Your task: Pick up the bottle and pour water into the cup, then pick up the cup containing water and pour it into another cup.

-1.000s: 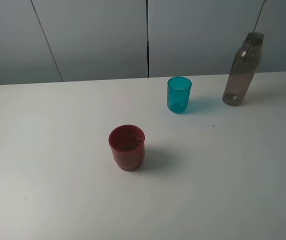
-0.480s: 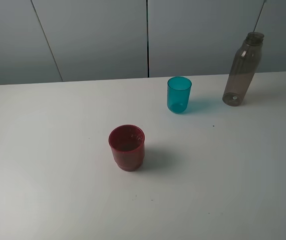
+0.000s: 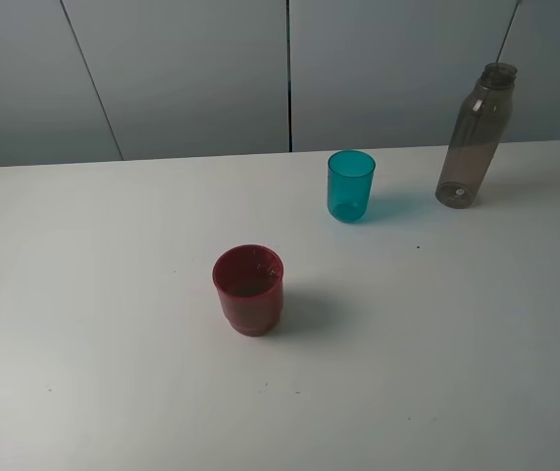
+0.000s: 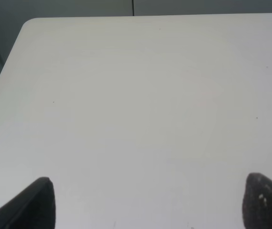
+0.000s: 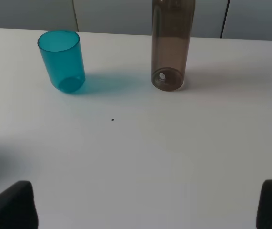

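Bottle: the tall, slim, smoky grey-brown translucent plastic bottle (image 3: 475, 135) stands upright at the upper right of the overhead frame, near the far edge of the white table (image 3: 93, 392); its mouth is uncapped.
Teal cup: the small teal-blue translucent plastic tumbler (image 3: 350, 185) stands upright just right of centre in the upper half, well apart from the bottle to its right.
Red cup: the dark red translucent plastic cup with a stepped base (image 3: 248, 289) stands upright left of centre, nearer the camera than the tumbler and apart from it.
Right gripper: the right gripper (image 5: 147, 207) has its jaws spread wide with nothing between them, its two dark fingertips (image 5: 12, 206) at the lower corners of the wrist view; bottle (image 5: 171, 45) and tumbler (image 5: 62, 60) stand ahead, untouched.
Left gripper: the left gripper (image 4: 147, 202) is spread wide over bare table, holding nothing.
Arms overhead: neither arm shows in the high view.
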### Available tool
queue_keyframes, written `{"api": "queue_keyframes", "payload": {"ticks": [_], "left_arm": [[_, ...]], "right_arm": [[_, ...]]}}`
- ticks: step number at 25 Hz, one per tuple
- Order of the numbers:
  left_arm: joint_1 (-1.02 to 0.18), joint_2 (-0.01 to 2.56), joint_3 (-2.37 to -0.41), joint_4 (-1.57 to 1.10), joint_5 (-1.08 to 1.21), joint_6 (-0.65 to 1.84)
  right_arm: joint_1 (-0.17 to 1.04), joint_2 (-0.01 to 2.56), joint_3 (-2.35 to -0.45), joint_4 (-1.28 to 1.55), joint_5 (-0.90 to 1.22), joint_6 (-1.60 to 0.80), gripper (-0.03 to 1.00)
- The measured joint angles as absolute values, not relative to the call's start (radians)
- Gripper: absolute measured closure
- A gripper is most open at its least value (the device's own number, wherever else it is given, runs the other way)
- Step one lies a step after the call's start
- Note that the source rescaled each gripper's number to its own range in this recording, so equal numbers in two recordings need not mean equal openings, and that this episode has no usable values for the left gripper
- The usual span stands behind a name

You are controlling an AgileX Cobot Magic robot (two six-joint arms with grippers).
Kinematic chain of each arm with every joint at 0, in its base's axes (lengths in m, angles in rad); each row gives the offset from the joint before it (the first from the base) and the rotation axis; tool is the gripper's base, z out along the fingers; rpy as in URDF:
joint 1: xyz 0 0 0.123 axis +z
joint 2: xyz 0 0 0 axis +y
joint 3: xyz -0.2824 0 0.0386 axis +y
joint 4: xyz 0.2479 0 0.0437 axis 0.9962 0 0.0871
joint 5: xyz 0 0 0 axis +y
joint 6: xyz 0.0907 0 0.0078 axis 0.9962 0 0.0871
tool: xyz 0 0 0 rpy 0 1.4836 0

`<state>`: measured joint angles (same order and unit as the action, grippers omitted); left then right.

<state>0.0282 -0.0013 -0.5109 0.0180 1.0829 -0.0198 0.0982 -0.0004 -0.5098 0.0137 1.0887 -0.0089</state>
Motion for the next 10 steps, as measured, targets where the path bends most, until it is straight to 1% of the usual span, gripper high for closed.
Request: {"api": "queue_keyframes", "payload": {"ticks": [10], "left_arm": [[0.028, -0.001, -0.511, 0.018, 1.083, -0.020]], "right_arm": [[0.098, 0.000, -0.510, 0.014, 1.089, 0.000, -0.03]]}}
